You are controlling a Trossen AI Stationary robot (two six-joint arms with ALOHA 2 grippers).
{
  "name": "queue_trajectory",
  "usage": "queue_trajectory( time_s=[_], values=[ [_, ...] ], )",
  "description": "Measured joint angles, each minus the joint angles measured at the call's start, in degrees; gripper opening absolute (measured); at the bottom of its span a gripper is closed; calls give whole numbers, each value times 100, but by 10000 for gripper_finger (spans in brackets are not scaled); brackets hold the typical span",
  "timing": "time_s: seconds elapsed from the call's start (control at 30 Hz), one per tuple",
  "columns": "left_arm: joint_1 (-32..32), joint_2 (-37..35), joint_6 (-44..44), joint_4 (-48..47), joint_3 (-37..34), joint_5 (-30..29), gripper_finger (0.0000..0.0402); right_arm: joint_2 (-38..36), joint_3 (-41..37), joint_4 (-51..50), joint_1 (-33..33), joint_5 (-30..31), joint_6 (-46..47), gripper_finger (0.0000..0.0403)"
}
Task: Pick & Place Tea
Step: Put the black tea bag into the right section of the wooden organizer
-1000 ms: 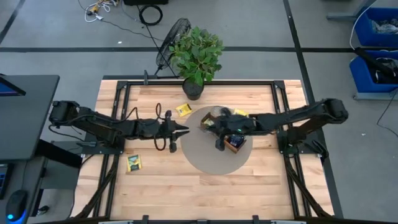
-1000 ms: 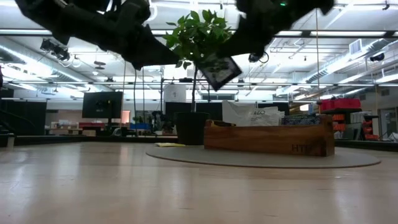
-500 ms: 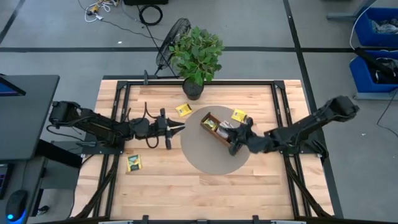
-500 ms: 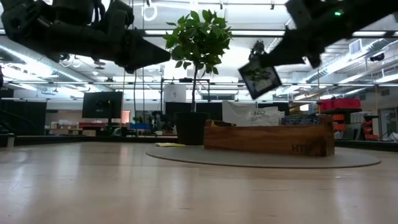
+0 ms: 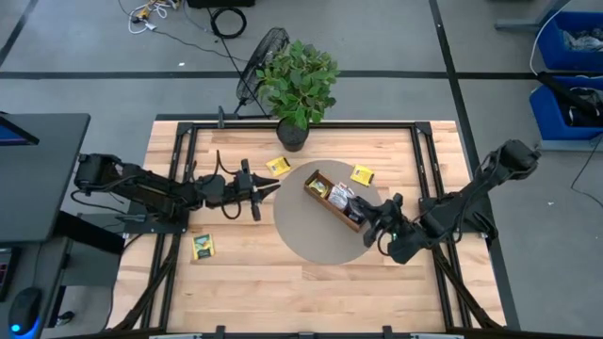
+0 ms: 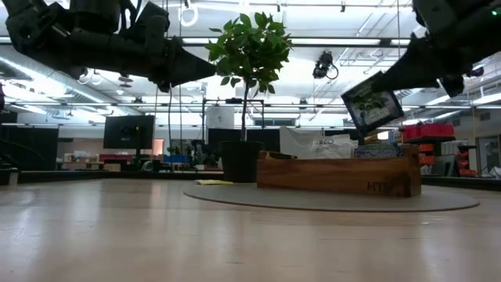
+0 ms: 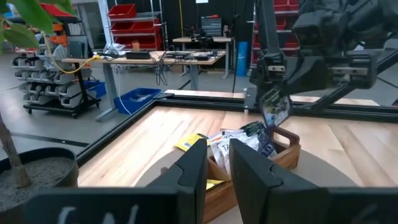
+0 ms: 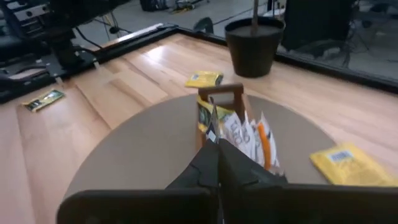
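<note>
Tea packet [image 6: 373, 107] clamped in right jaws [image 5: 369, 224], now held over the wooden box's [image 5: 332, 198] end, above the surface; likely mid-transfer. Left jaws [image 5: 273, 187] slightly apart, empty, drawn back.

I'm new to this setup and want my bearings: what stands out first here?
The right gripper holds a tea packet in the air, above the near end of the wooden box on the round grey mat. The box already holds several packets. A leafy potted plant stands at the table's far edge, and the left gripper hangs beside the mat.
</note>
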Motion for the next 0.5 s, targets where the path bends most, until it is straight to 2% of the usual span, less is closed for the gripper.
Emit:
queue_trajectory(
  time_s=[0.27, 0.5],
  values=[
    [25, 0, 1, -8, 0, 0, 73, 200, -4, -842, 98, 62, 1189, 0],
    [26, 0, 3, -4, 0, 0, 73, 619, -2, -673, -6, 81, 1275, 0]
  ],
)
